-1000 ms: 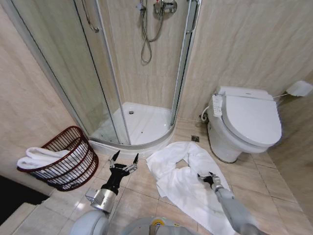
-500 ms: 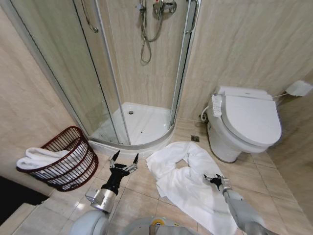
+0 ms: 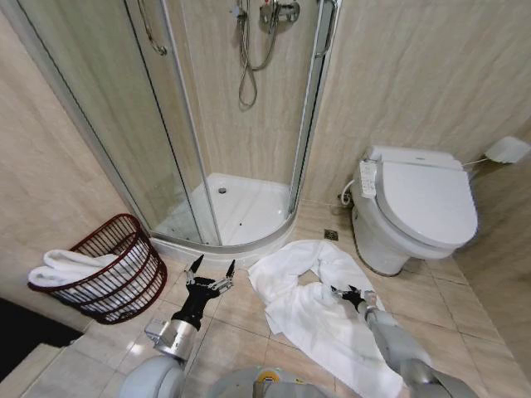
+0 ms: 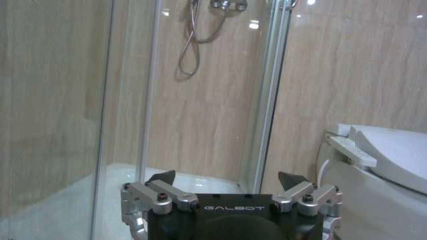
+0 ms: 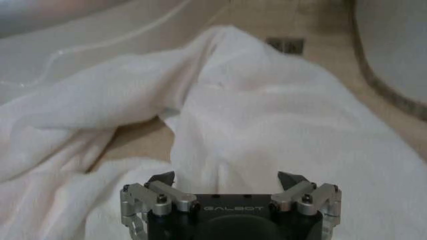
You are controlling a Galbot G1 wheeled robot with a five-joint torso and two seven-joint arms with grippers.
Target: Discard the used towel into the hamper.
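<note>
The right gripper [image 3: 347, 293], jaws open, has moved forward over the towel [image 3: 311, 311] on the floor, readying a grasp, while the open left gripper [image 3: 209, 274] waits near the hamper [image 3: 116, 278]

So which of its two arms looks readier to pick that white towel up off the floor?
The right, probably. The right gripper hangs open directly over the white towel on the tiles. The left gripper, also open, sits over bare floor between towel and hamper, pointing toward the shower.
</note>
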